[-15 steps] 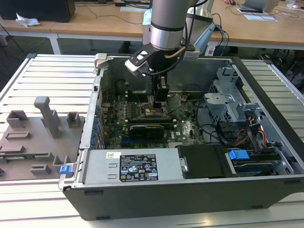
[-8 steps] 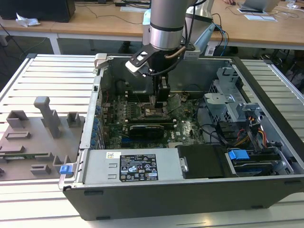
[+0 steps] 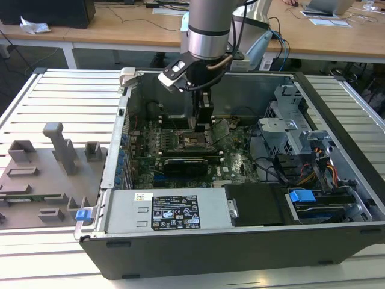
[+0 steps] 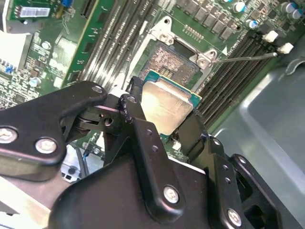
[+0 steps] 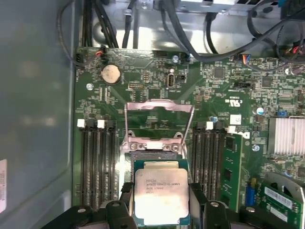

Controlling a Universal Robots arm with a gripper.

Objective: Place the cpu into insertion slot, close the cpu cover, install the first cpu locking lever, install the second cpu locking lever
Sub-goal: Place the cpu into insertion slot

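I have the gripper (image 3: 203, 120) down inside the open case (image 3: 252, 247), over the middle of the board (image 3: 234, 165). Its fingers (image 4: 137, 107) are pinched onto two opposite edges of the cpu (image 4: 167, 107) and hold it flat, metal top up. In both wrist views the cpu hangs just above the board at the edge of the slot (image 4: 174, 59), not seated, and the slot's dark centre lies bare. The cover (image 5: 158, 103) stands swung up on the side of the slot away from the cpu. A thin lever (image 4: 243, 58) sticks out free beside the slot. At the exterior view's left a grey tray (image 3: 36, 180) sits outside the case
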